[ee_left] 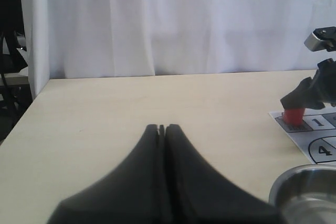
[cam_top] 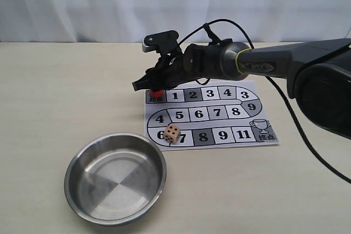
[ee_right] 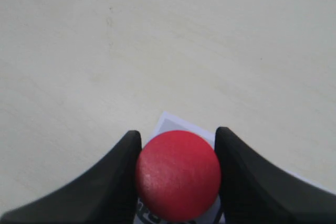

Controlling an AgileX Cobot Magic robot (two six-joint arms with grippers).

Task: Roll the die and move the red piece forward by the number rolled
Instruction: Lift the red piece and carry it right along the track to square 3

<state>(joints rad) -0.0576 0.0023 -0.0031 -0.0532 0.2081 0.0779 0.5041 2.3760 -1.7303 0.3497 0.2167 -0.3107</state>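
Note:
The red piece (ee_right: 178,174) stands on the start square at the top-left corner of the paper board (cam_top: 211,104). My right gripper (ee_right: 178,131) has one black finger pressed against each side of it and is shut on it. In the exterior view the right gripper (cam_top: 151,85) hides the top of the red piece (cam_top: 157,92). The cream die (cam_top: 172,132) rests on the board's bottom row, near squares 6 and 7, with dark pips showing. My left gripper (ee_left: 163,128) is shut on nothing, high over bare table. The left wrist view also shows the red piece (ee_left: 294,116).
A round steel bowl (cam_top: 68,182), nothing in it, sits in front of the board at the lower left; its rim (ee_left: 304,174) also shows in the left wrist view. A black cable (cam_top: 285,102) trails from the right arm past the board's right side. A white curtain backs the table.

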